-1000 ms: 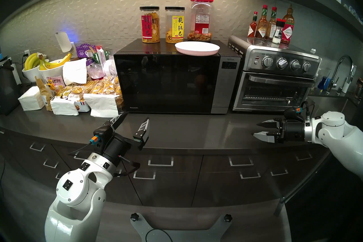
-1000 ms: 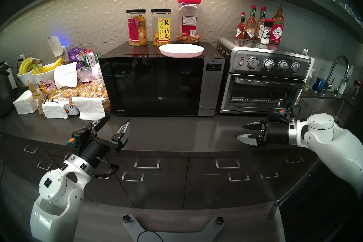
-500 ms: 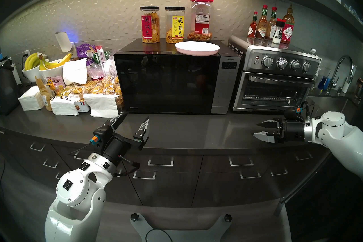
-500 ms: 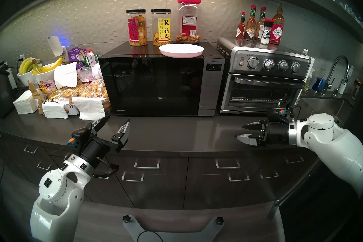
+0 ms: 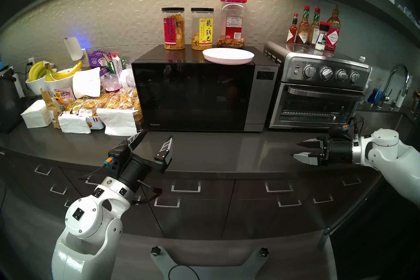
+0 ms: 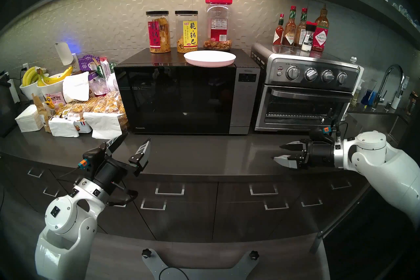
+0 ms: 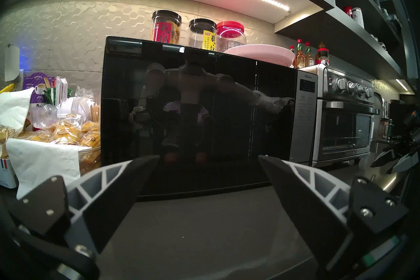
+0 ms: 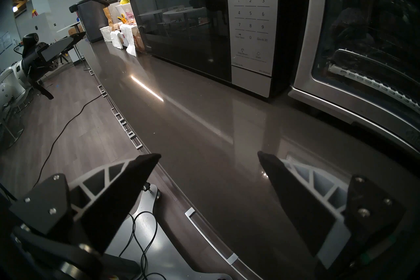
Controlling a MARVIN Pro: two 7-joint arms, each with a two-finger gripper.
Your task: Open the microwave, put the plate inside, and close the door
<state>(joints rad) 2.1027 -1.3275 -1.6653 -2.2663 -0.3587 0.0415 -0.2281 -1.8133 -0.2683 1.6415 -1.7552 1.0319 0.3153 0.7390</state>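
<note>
The black microwave (image 5: 261, 100) stands on the grey counter with its glass door (image 5: 191, 96) shut. A white plate (image 5: 228, 56) rests on the microwave's top, near the front right, and shows pinkish from below in the left wrist view (image 7: 261, 54). My left gripper (image 5: 159, 134) hovers over the counter just in front of the door's lower left corner, open and empty. My right gripper (image 5: 297, 150) hangs open and empty over the counter's front right, before the toaster oven, fingers pointing left. In the right wrist view the keypad (image 8: 251, 11) sits ahead.
Three snack jars (image 5: 202, 28) stand behind the plate. A steel toaster oven (image 5: 318, 91) with sauce bottles on top sits right of the microwave. Snack packs, napkins (image 5: 118, 121) and banana bowls (image 5: 56, 81) crowd the counter to the left. A sink tap (image 5: 395, 81) is far right.
</note>
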